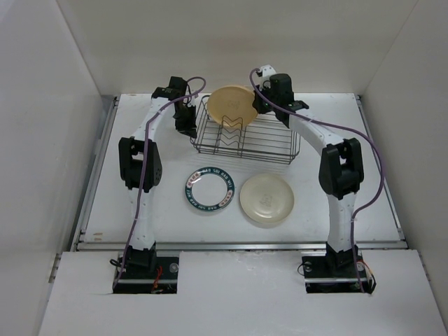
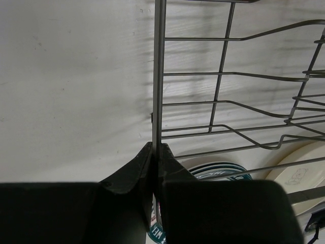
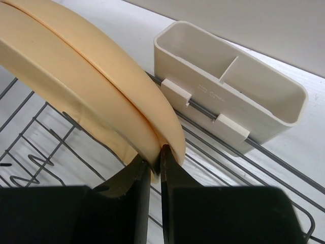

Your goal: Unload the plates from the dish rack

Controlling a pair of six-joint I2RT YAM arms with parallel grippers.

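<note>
From above, the left claw is down at the left end of the dish rack, closed tight on its end wire. The right claw reaches in from the opposite side at the far edge of the rack and pinches the rim of a yellow plate, which stands on edge just to that claw's left, over the back of the rack. Whether the plate's lower edge rests on the wires cannot be told. Two plates lie flat on the table, nearer the arm bases than either claw: a teal-rimmed plate and, just beside it, a cream plate. In the left wrist view, the left claw has its fingers pressed together on one upright wire of the rack, with no gap showing. Through the wires to the right of the claw show the teal-rimmed plate and, further right, the cream plate. In the right wrist view, the right claw is almost fully closed, its tips nipping the edge of the yellow plate, which sweeps up and left from the claw. Ahead and to the right, a cream cutlery holder is clipped onto the rack.
</note>
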